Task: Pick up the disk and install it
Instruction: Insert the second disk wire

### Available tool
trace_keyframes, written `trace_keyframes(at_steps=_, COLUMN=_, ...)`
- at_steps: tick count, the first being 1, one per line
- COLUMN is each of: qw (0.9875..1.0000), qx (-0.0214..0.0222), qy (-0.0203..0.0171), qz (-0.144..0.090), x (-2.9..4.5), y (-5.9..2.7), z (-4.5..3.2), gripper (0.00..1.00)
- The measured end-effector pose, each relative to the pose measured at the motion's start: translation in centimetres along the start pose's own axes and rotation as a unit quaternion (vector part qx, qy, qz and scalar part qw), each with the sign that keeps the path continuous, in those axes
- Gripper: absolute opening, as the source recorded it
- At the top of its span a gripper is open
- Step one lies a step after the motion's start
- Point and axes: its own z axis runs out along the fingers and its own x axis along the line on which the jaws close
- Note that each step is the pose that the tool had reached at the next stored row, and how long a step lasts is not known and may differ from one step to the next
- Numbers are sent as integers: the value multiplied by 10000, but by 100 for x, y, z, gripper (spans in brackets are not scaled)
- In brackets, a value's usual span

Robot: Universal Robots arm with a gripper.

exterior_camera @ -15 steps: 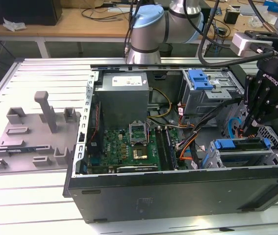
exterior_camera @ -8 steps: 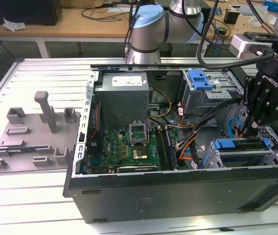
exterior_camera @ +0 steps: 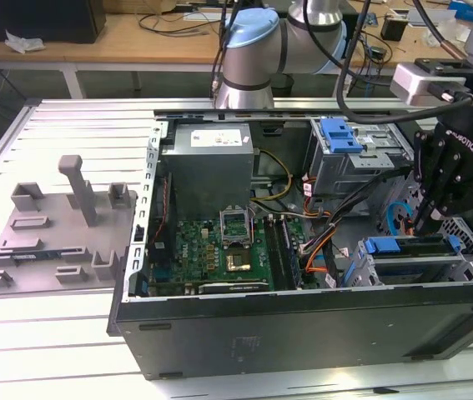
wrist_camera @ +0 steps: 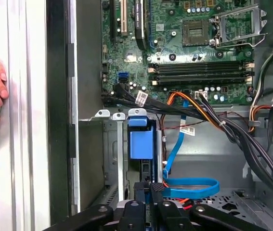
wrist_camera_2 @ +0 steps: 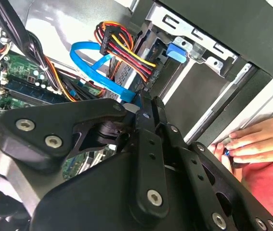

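Gripper (exterior_camera: 426, 223) at 3 o'clock of case (exterior_camera: 303, 325), fingers pinched narrow, tips above disk (exterior_camera: 411, 247) in cage.

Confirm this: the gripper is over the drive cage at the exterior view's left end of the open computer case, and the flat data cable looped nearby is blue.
Wrong on one count: the gripper is at the exterior view's right end of the open computer case, not the left, above the drive cage. The flat data cable looped nearby is indeed blue, as the first wrist view shows.
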Motion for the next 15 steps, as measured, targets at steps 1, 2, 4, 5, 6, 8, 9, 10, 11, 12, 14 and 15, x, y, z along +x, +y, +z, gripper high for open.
trace_keyframes(at_steps=1, qw=10000, qx=10, qy=-1, qz=-25, x=2, y=7, z=0, gripper=16)
trace_keyframes(at_steps=2, qw=10000, qx=15, qy=-1, qz=-38, x=3, y=10, z=1, gripper=16)
trace_keyframes(at_steps=4, qw=10000, qx=19, qy=-1, qz=-45, x=2, y=11, z=1, gripper=16)
trace_keyframes(at_steps=5, qw=10000, qx=19, qy=0, qz=-46, x=3, y=12, z=1, gripper=16)
trace_keyframes(at_steps=6, qw=10000, qx=19, qy=0, qz=-46, x=3, y=12, z=1, gripper=16)
trace_keyframes(at_steps=8, qw=10000, qx=19, qy=0, qz=-46, x=2, y=12, z=2, gripper=16)
trace_keyframes(at_steps=9, qw=10000, qx=19, qy=-1, qz=-46, x=2, y=12, z=3, gripper=16)
trace_keyframes(at_steps=10, qw=10000, qx=19, qy=-1, qz=-46, x=2, y=12, z=4, gripper=16)
trace_keyframes(at_steps=11, qw=10000, qx=19, qy=0, qz=-45, x=2, y=11, z=4, gripper=16)
trace_keyframes(at_steps=12, qw=10000, qx=19, qy=0, qz=-45, x=2, y=10, z=5, gripper=16)
trace_keyframes(at_steps=14, qw=10000, qx=19, qy=-2, qz=-46, x=1, y=4, z=7, gripper=16)
trace_keyframes(at_steps=15, qw=10000, qx=19, qy=-1, qz=-45, x=1, y=3, z=7, gripper=16)
